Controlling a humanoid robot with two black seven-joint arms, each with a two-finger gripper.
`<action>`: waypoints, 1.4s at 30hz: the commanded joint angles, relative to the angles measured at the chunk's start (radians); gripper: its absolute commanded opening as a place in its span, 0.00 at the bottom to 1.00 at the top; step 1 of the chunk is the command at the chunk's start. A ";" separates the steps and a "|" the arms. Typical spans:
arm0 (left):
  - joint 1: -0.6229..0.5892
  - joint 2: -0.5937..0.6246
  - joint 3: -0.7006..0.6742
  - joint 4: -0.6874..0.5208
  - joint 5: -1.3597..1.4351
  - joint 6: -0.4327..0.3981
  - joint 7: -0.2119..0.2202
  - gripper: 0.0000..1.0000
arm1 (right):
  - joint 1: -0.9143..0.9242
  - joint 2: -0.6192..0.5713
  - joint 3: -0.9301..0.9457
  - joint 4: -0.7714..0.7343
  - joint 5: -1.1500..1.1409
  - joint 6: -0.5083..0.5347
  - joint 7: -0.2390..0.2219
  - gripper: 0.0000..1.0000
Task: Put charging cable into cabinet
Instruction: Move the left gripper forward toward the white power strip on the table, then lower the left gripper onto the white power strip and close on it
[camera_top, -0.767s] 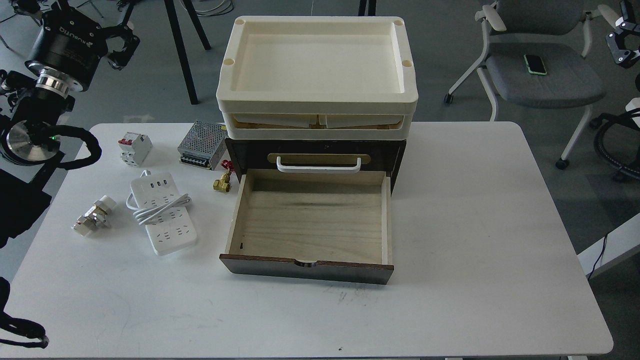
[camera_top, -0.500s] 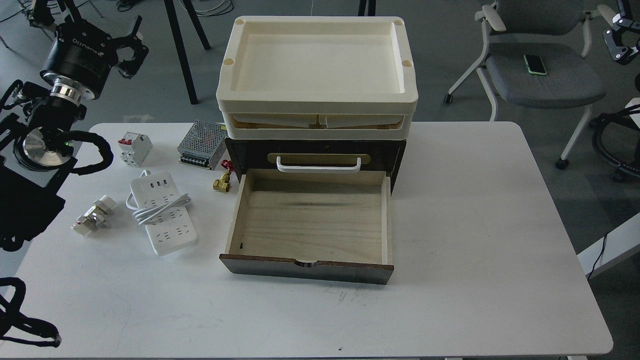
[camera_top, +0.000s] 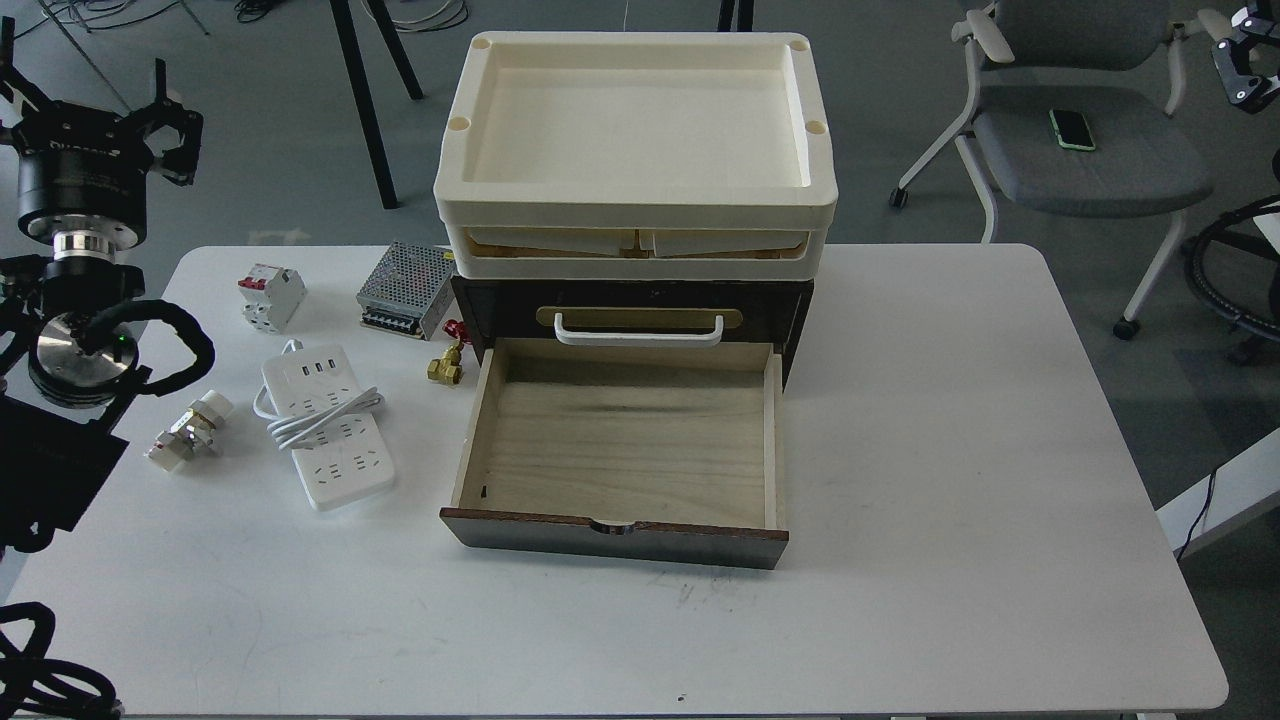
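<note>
One charging cable (camera_top: 327, 427): flat white strip, cord looped across its middle, lying on the white table (camera_top: 950, 480) left of the cabinet (camera_top: 630, 400), apart from it. Cabinet: dark brown, lower drawer (camera_top: 620, 445) pulled out, pale interior bare; cream trays (camera_top: 634, 150) stacked on top. Left gripper (camera_top: 85, 90): raised beyond the table's left edge, fingers spread apart, holding nothing. Right gripper (camera_top: 1245, 70): partly visible at the upper right edge, finger state cannot be told.
</note>
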 joint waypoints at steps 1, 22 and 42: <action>0.022 0.195 0.000 -0.234 0.078 0.000 0.000 1.00 | -0.006 0.000 -0.001 0.000 0.001 0.000 0.000 1.00; -0.002 0.406 0.404 -0.423 2.146 0.000 0.000 0.98 | -0.048 -0.015 0.006 -0.002 0.002 0.000 0.005 1.00; -0.047 0.128 0.497 -0.026 2.369 0.110 0.000 0.91 | -0.072 -0.024 0.007 -0.015 0.002 0.000 0.005 1.00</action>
